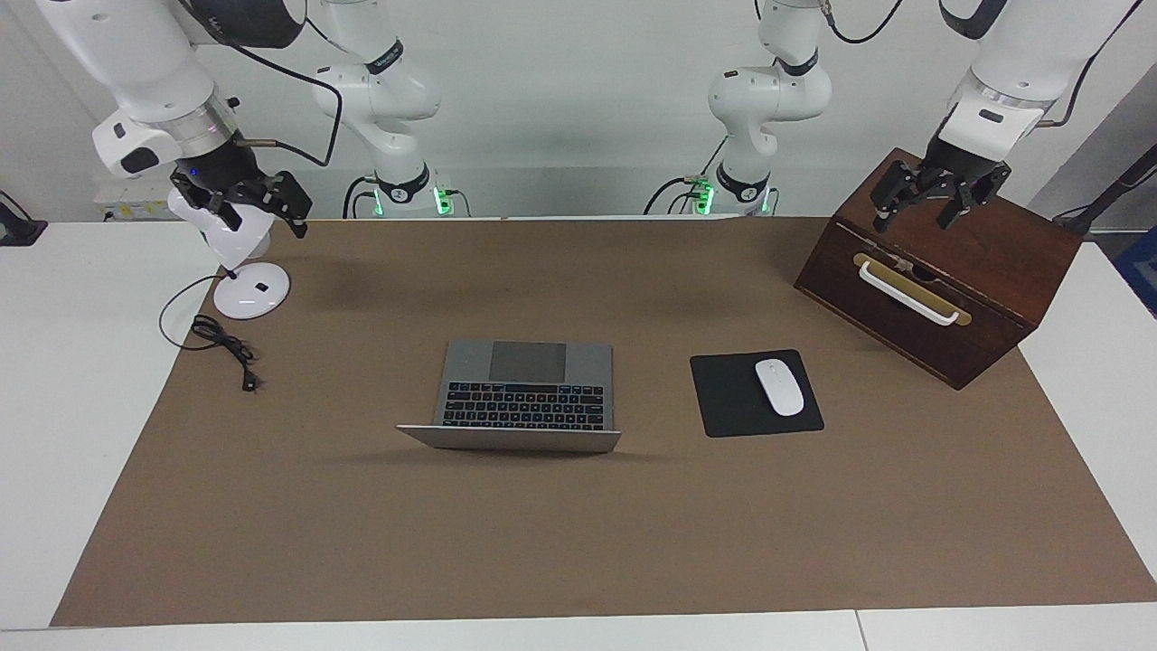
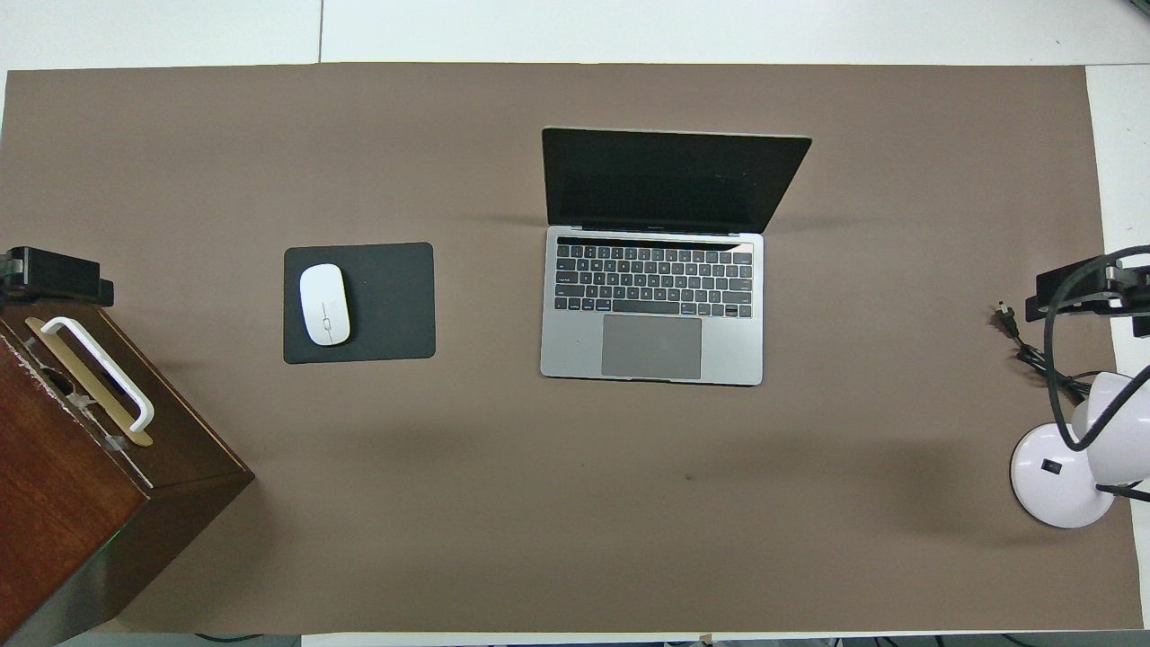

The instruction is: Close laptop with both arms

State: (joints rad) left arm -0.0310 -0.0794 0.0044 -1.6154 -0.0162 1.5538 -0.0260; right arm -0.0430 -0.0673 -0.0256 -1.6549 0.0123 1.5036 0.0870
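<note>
The silver-grey laptop lies open in the middle of the brown mat. Its lid leans back, away from the robots, with the dark screen facing them; it also shows in the overhead view. My left gripper hangs open and empty in the air over the wooden box, well apart from the laptop; it shows in the overhead view too. My right gripper hangs open and empty over the desk lamp at the right arm's end, seen also in the overhead view.
A dark wooden box with a white handle stands at the left arm's end. A white mouse lies on a black mouse pad beside the laptop. A white desk lamp and its black cable lie at the right arm's end.
</note>
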